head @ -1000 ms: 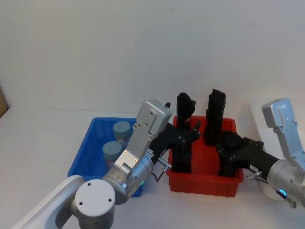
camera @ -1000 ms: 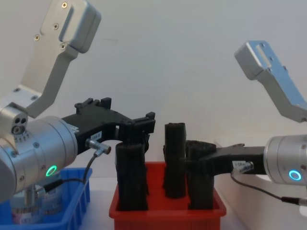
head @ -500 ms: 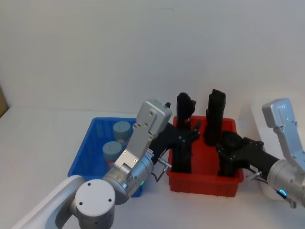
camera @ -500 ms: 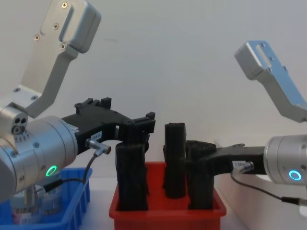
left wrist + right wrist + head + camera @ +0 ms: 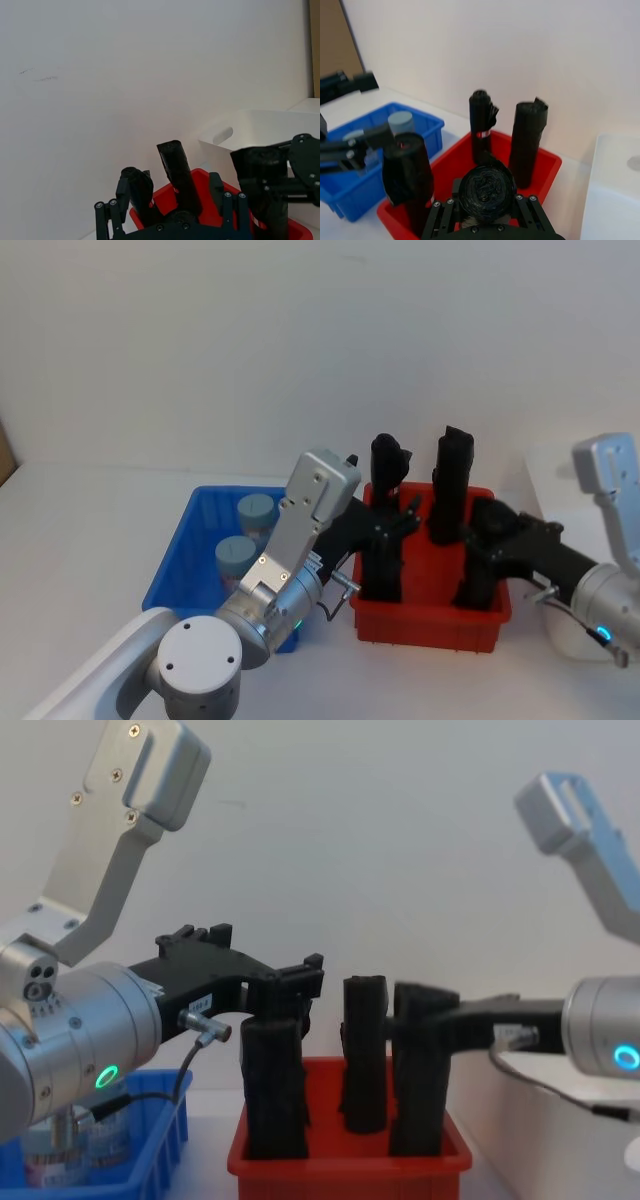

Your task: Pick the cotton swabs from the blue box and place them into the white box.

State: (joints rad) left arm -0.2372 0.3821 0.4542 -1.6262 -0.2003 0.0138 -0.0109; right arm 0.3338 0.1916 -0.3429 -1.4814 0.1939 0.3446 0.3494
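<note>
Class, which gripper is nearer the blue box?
Left. The left gripper hangs over the red bin beside the blue box; the right gripper grips a black roll on the bin's opposite side.

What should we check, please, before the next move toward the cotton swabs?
1. Cotton swabs in the blue box: ok, two tubs stand there.
2. Right gripper free: not ok, shut on a black roll in the red bin.
3. Left gripper open: ok, though it hovers at the red bin, not over the blue box.
4. White box has room: cannot tell.
</note>
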